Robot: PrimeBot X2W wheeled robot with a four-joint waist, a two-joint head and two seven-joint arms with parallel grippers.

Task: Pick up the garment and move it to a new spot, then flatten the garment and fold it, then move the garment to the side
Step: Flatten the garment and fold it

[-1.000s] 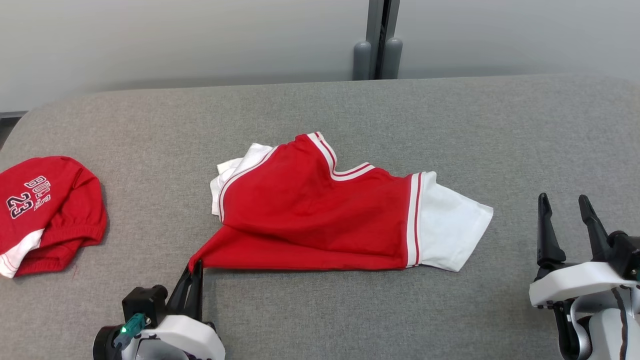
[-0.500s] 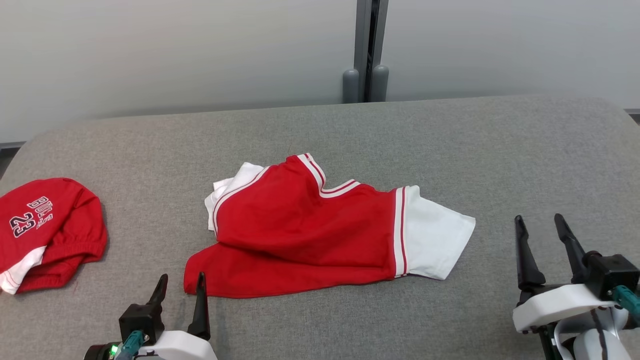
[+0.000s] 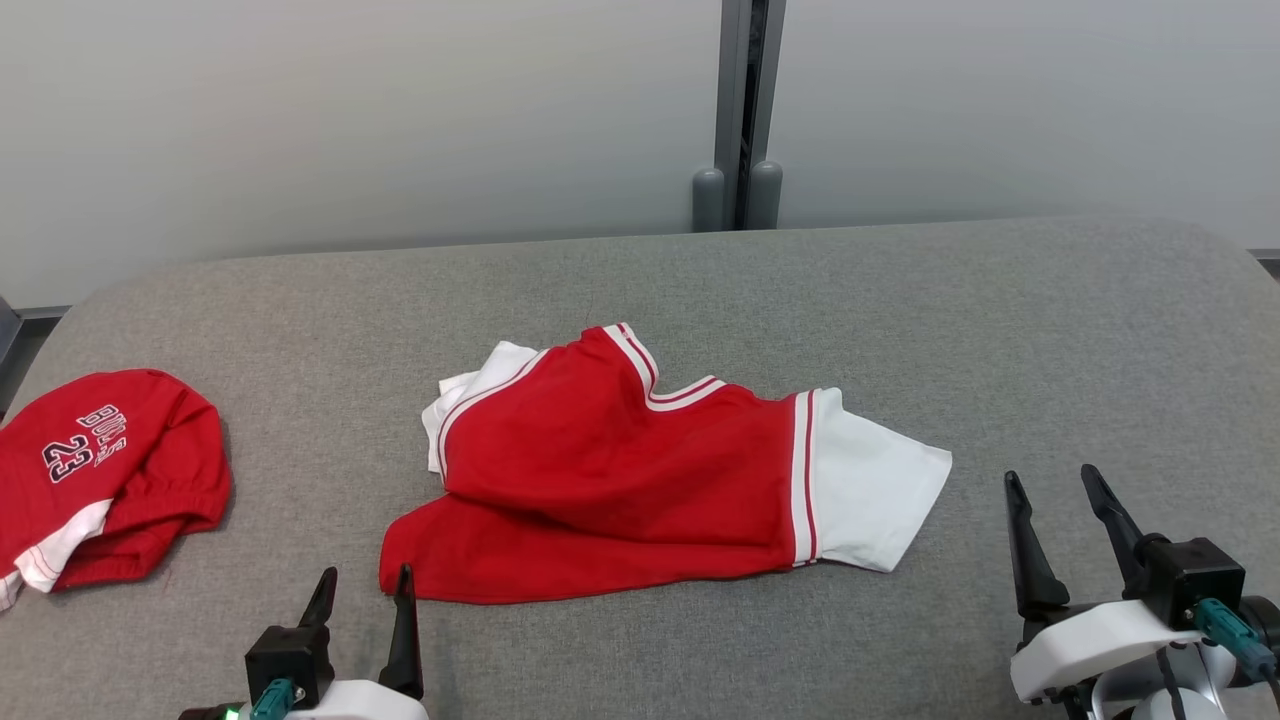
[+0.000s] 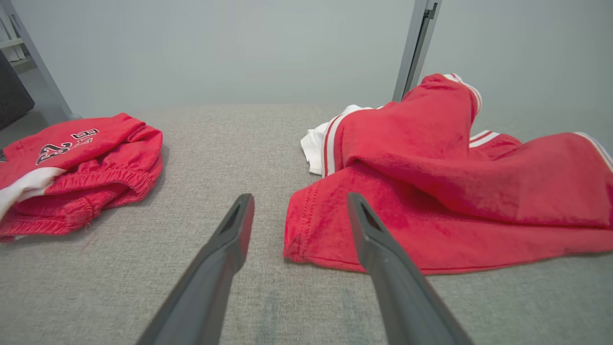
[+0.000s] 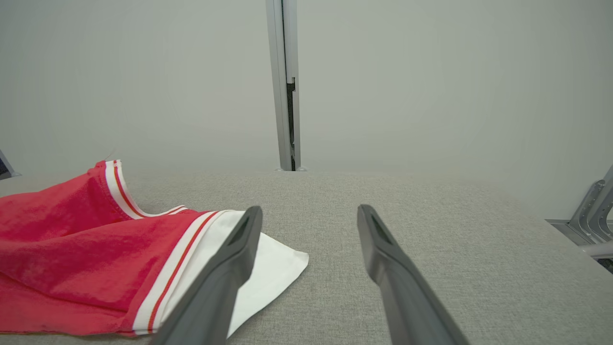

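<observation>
Grey padded table [image 3: 1000, 330] spans your view. Your shirt [image 3: 620, 470], red with white ends, lies rumpled mid-table, partly doubled over itself. Red shorts [image 3: 100, 470] marked 23 bunched at far left, well apart from shirt. Your right gripper [image 3: 1050, 474]: fingers apart, empty, near shirt's white end. Your left gripper [image 3: 367, 572]: fingers apart, gripping nothing, just beside shirt's red corner.

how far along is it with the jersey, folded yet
Looks done: the red and white jersey lies mid-way on the grey table, so the first move seems finished. In hand: nothing; the left gripper is open at its near corner, the right gripper open, apart from the white sleeve. Left: it is rumpled, one layer lapped over another, so flattening, folding and moving aside remain.
</observation>
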